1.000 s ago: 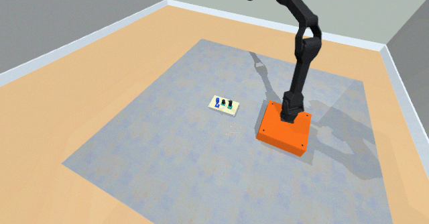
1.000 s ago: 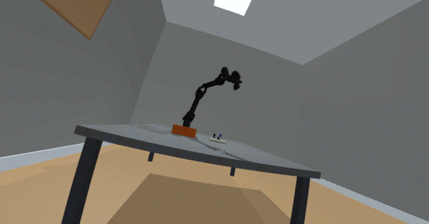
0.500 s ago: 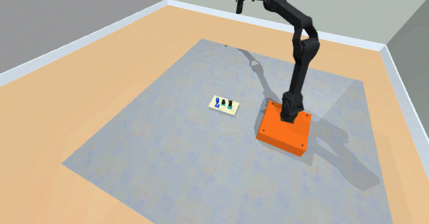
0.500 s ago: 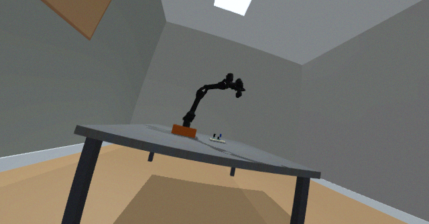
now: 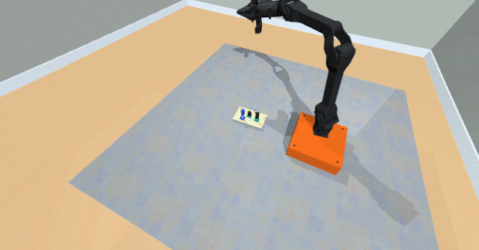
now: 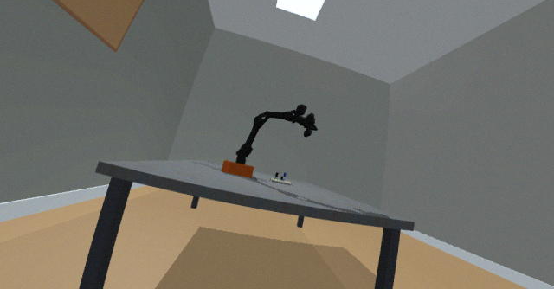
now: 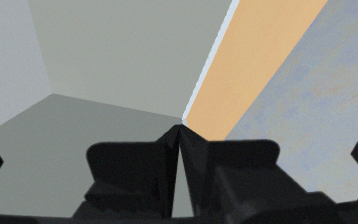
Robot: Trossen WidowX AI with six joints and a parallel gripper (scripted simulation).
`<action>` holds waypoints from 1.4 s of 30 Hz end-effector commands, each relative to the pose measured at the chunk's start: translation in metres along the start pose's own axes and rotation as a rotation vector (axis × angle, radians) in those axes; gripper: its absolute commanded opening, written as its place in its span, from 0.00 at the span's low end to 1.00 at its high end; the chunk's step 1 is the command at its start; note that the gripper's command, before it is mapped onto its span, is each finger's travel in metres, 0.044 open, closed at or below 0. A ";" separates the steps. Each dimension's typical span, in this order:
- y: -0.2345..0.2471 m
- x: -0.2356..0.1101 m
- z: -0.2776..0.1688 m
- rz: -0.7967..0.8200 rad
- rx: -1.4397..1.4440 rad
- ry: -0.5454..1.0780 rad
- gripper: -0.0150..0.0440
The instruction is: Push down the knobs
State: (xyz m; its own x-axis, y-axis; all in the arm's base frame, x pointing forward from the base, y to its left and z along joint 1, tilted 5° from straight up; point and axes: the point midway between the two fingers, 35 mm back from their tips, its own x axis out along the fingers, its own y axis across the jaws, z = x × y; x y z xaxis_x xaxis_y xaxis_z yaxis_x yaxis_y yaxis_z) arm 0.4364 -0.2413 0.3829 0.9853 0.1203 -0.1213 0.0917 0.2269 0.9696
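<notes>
On the grey table (image 5: pixel 187 190), left of the arm's base, the cream circuit board (image 5: pixel 250 117) lies flat-on to the top camera, with a blue part (image 5: pixel 243 114) at its left end and two black knobs on teal potentiometer bodies beside it, the middle knob (image 5: pixel 249 114) and the right knob (image 5: pixel 257 116) standing just apart from each other. Neither knob's height on its shaft can be judged at this size, and no printing or labels on the board can be read. Right of the board, near but not touching it, sits the orange base block (image 5: pixel 318 145), plain on every visible face apart from dark corner screws. The black arm (image 5: pixel 333 74) rises from the block and bends back over towards the left, so the gripper (image 5: pixel 242 12) hangs high above the table and well apart from the board. In the exterior view the gripper (image 6: pixel 310 130) points down and sits far above the board (image 6: pixel 281 179). The wrist view shows the two fingertips pressed together into a single point with nothing between them, against the wall, the skirting and a strip of floor.
</notes>
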 end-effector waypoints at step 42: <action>-0.199 0.006 -0.218 -0.804 -0.391 0.511 0.25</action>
State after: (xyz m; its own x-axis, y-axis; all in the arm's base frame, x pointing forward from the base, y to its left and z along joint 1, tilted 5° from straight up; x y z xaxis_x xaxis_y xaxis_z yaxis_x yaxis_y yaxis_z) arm 0.4042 -0.0849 0.1554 0.5274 0.1741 -0.8316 0.5604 0.6644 0.4945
